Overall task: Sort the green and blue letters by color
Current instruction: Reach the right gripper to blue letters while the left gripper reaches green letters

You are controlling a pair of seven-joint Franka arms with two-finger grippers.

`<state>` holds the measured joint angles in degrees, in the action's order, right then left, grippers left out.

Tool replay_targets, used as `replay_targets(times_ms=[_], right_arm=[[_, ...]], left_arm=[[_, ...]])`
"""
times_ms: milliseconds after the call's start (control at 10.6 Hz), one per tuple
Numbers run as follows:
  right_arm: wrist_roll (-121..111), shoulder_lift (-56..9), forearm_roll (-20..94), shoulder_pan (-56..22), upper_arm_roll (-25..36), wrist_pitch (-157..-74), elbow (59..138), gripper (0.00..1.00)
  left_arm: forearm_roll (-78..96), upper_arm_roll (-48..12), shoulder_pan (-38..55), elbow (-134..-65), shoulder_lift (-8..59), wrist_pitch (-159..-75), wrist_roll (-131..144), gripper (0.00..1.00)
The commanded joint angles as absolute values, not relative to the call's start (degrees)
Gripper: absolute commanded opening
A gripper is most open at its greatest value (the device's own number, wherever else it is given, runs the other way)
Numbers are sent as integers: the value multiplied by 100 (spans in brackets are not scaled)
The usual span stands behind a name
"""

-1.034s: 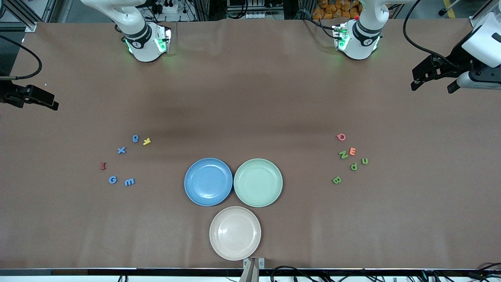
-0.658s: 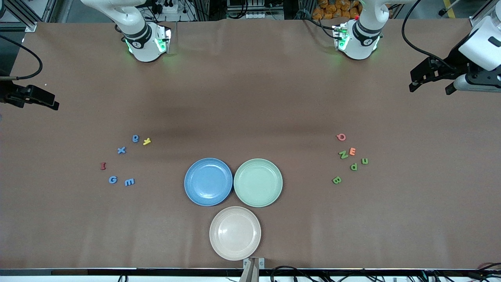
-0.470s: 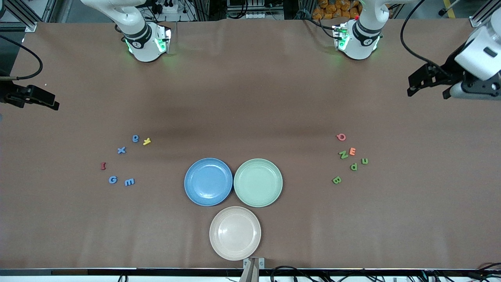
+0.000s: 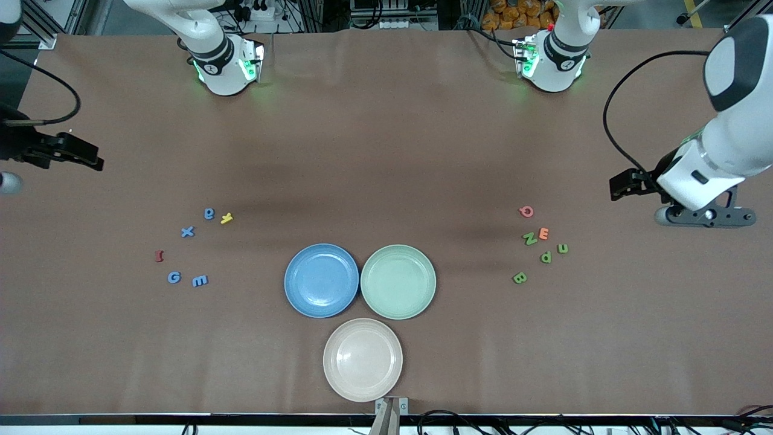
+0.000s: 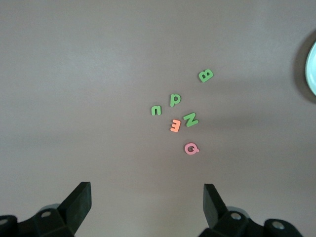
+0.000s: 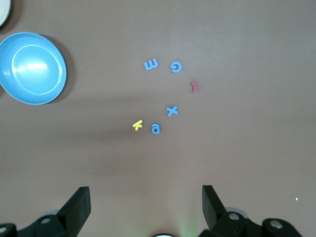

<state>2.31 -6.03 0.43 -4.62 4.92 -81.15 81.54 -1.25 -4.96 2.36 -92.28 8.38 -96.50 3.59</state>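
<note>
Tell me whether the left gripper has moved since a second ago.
Yes. The left gripper, open, has come down toward the pink Q and the green letters.
</note>
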Motion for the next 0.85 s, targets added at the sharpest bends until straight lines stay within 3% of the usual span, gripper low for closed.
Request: replay_targets(times_ms=[0, 376, 752], right_arm=[[246, -799, 26, -738, 501, -8235, 8139, 100], [246, -1124, 18, -756, 510, -8366, 8156, 100], [194, -1415, 26, -677, 510, -9330, 8689, 100]], left_arm=[[-202, -501, 272, -9062, 1377, -9790, 237, 100], [-255, -545, 413, -9236, 2451, -10992, 246, 100], [-255, -554, 404, -10693, 2391, -13056, 272, 100]])
